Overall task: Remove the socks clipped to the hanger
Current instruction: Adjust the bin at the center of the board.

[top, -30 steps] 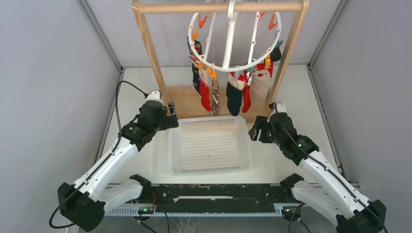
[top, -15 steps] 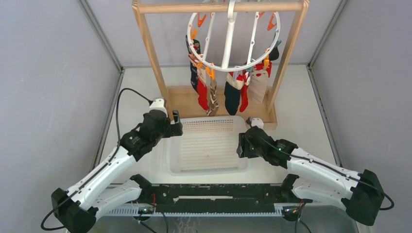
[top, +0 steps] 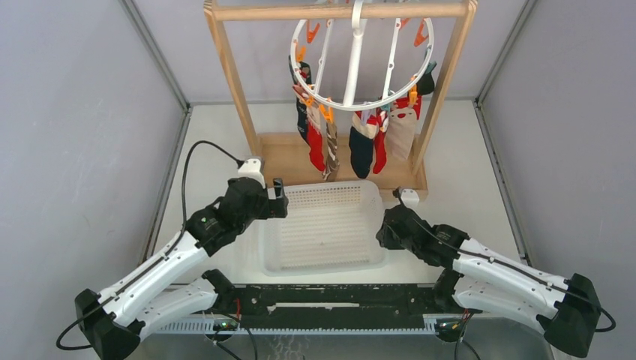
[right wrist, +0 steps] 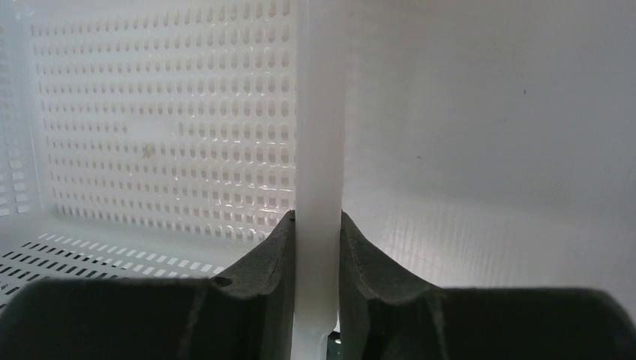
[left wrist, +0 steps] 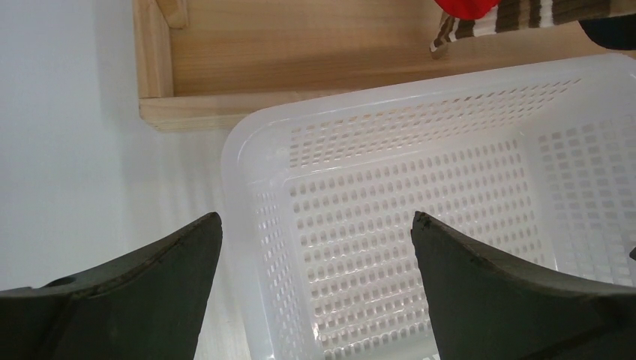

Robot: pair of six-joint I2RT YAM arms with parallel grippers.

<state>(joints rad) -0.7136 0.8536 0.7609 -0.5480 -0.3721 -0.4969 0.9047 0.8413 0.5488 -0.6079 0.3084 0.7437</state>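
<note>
The white ring hanger hangs from the rack's top bar with several socks clipped to its near side: red, navy, striped, cream. My left gripper is open, its fingers well above the left rim of the white basket. A red sock tip and a striped sock show at the top of the left wrist view. My right gripper is shut on the basket's right rim, both pads pressed against the plastic.
The wooden frame rack stands at the back on a wooden base, right behind the basket. Grey walls close in on both sides. The arm bases sit at the near edge.
My right arm swung down and left from beside the rack to the basket's right rim and closed on it. My left gripper slid right to above the basket's left rim, still open.
</note>
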